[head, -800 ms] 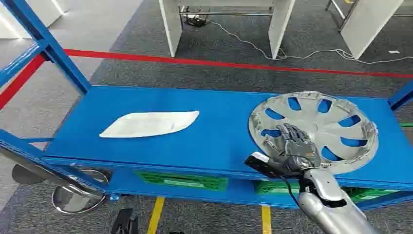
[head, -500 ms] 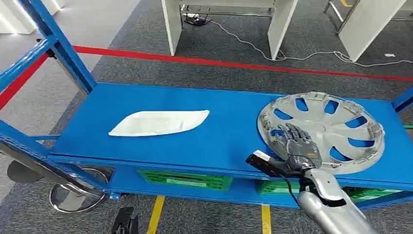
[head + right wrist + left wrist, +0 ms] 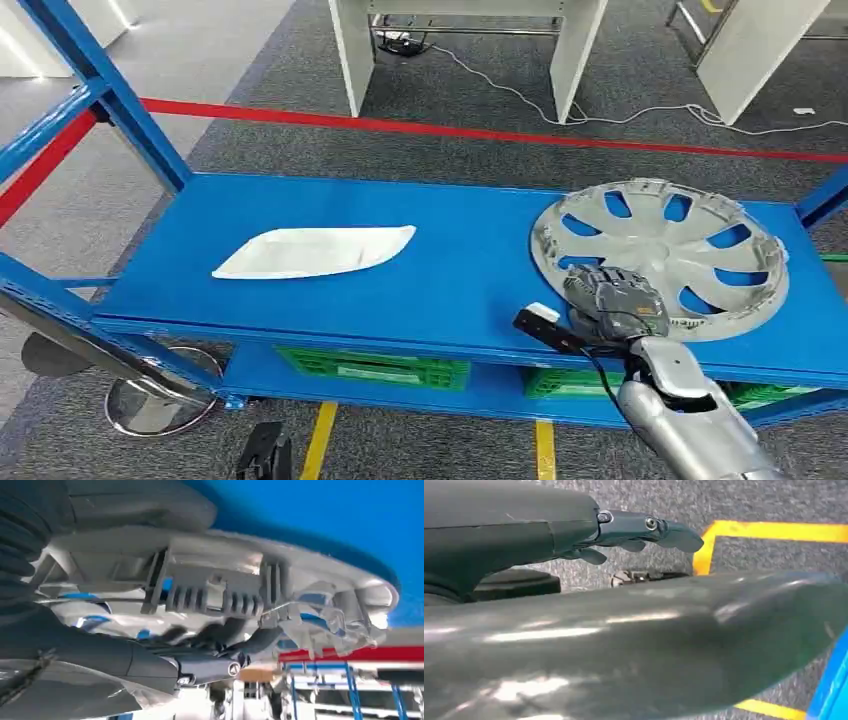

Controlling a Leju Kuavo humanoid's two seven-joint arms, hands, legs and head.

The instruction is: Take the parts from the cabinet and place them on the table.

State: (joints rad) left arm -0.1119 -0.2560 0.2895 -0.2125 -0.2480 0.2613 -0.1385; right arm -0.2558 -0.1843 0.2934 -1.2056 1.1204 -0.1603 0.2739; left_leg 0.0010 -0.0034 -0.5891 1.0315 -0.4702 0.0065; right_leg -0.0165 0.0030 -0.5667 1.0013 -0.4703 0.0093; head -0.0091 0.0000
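The blue shelf [image 3: 330, 300] carries both parts. The silver hubcap [image 3: 690, 235] lies at its right end by the front edge, where the right hand [image 3: 612, 300] grips its near rim. The white panel [image 3: 312, 252] lies left of centre, untouched. The left hand [image 3: 624, 532] hangs with nothing in it, fingers loosely extended. Neither part appears to have reached the table yet.

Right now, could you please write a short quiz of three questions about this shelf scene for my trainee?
1. True or false: the right hand grips the near rim of the hubcap.
2. What lies on the blue shelf left of the hubcap? A) a white flat panel B) a red box C) a tyre
3. Fill in: under the shelf stand ____ crates.

Key: 1 true; 2 A, the white panel; 3 green.
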